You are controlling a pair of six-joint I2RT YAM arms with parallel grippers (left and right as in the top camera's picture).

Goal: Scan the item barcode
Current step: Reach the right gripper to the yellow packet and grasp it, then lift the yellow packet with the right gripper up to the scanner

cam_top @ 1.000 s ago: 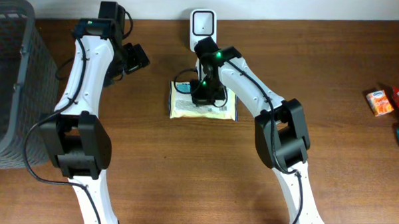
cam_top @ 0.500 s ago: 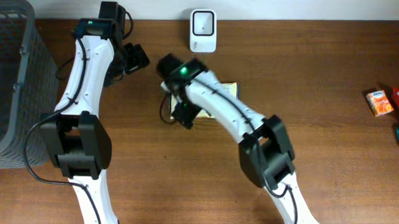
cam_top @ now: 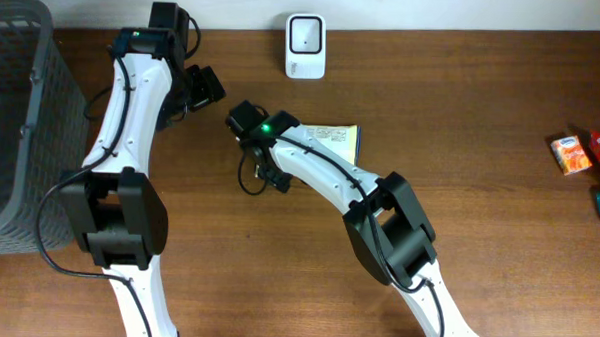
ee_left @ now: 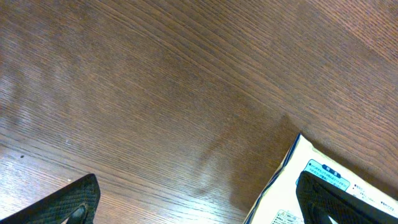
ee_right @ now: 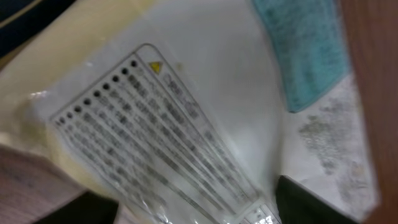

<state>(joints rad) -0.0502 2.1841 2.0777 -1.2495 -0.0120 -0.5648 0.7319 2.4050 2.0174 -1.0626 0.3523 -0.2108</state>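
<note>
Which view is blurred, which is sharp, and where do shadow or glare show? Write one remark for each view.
Right wrist view: motion-blurred, print on the packet unreadable, a pale sheen on its film. Left wrist view: sharp grain on the table, a soft shadow beside the packet corner. Overhead view: evenly lit, the scanner crisp.

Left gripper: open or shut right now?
Open. In the wrist view, the left gripper has its fingers far apart, with table and a corner of the packet between them.
</note>
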